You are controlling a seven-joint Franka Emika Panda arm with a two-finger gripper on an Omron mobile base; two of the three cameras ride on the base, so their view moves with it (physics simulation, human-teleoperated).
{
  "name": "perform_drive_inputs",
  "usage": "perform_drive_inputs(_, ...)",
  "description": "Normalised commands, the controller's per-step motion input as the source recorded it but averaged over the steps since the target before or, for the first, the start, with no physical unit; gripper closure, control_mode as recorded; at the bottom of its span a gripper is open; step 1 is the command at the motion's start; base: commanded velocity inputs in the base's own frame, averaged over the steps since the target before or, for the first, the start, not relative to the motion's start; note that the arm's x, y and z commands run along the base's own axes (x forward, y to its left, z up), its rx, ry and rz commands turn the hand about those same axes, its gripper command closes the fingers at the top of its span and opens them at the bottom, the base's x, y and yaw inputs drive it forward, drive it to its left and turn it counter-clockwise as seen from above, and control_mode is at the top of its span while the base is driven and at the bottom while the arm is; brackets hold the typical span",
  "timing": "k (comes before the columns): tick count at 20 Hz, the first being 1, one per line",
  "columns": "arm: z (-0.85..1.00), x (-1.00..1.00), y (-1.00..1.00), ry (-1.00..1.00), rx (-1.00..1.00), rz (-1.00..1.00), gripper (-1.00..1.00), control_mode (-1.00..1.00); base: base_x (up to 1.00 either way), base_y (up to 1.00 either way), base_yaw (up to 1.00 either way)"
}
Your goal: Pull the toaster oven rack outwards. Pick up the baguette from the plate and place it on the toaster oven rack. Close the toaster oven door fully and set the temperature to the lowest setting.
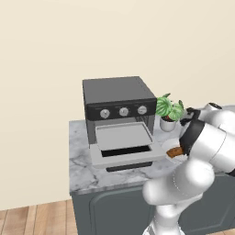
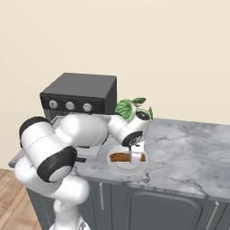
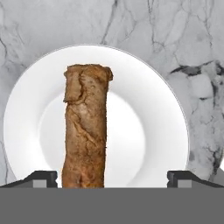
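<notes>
One baguette (image 3: 85, 127) on one plate (image 3: 148, 109); three oven knobs (image 1: 124, 111); gripper (image 3: 112, 177) spread wide, empty.

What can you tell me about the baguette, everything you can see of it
The baguette is a short orange-brown loaf with a rough, cracked crust and one blunt end showing. It lies flat on the round white plate, left of centre in the hand view, reaching from near the rim across the middle. The open tool hangs above it, one fingertip close beside the loaf, not gripping. The plate sits on the marble counter.

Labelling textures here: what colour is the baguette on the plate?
Orange-brown, crusty; the baguette shows best in the hand view.
</notes>
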Motion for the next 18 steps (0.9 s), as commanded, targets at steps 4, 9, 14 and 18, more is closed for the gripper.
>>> perform_drive_inputs(4, -0.32, 0.23, -0.06, 0.03, 0.00, 0.00, -1.00, -1.00, 0.00, 0.00, 0.00)
perform_drive_inputs(9, -0.29, 0.26, 0.00, 0.06, 0.00, 0.00, -1.00, -1.00, 0.00, 0.00, 0.00)
perform_drive_inputs(14, -0.21, 0.27, 0.00, 0.06, 0.00, 0.00, -1.00, -1.00, 0.00, 0.00, 0.00)
perform_drive_inputs(18, -0.23, 0.19, 0.00, 0.05, 0.00, 0.00, -1.00, -1.00, 0.00, 0.00, 0.00)
